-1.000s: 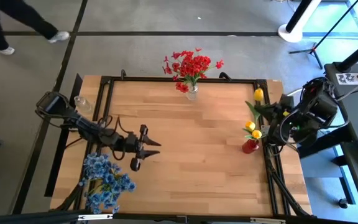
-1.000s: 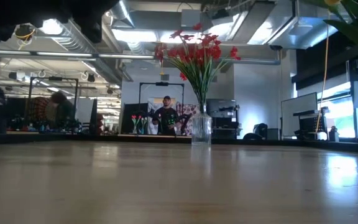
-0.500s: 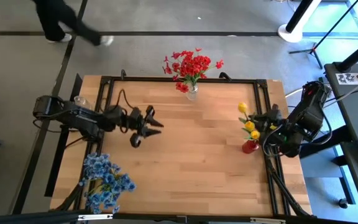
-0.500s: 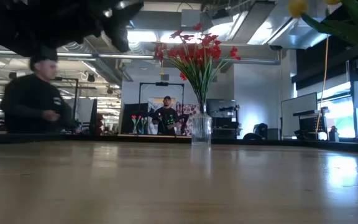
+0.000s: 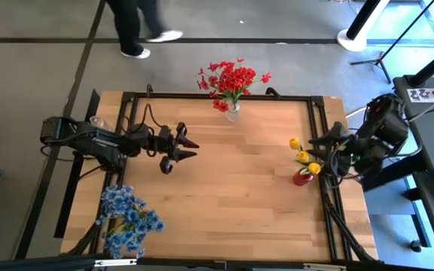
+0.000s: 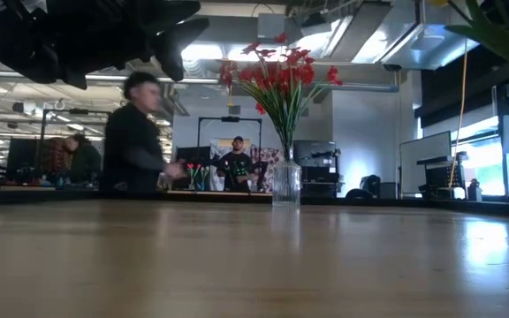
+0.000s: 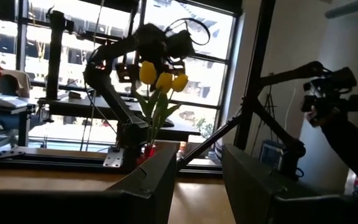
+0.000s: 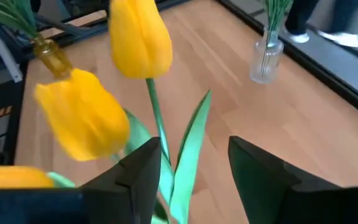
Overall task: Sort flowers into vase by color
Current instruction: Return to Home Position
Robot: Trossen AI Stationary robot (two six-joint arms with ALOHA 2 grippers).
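Note:
Three yellow tulips [image 5: 302,156] stand in a small red vase [image 5: 302,178] at the table's right edge. My right gripper [image 5: 325,147] is beside them, open; its fingers [image 8: 138,171] stand on either side of a stem and leaf [image 8: 190,146]. Red flowers [image 5: 232,78] stand in a clear vase [image 5: 233,113] at the far edge. Blue flowers [image 5: 128,217] are at the near left corner. My left gripper [image 5: 188,147] hovers left of centre, open, with nothing between its fingers [image 7: 148,180]. My right gripper is open around a yellow tulip's stem and leaf [image 8: 190,146], slanting down from the table's right side. Whether a finger touches the leaf, I cannot tell.
An empty clear glass vase [image 5: 96,124] stands at the far left by the frame. A black metal frame [image 5: 217,96] runs round the table. Bare wood lies in the middle [image 5: 239,196]. A person [image 6: 135,132] walks past beyond the far edge.
My right gripper has carried a yellow tulip down and toward the near edge; the tulip now stands in the red vase with the other two. My left gripper has moved toward the far edge and turned to point at the table's right. A person has crossed behind the table.

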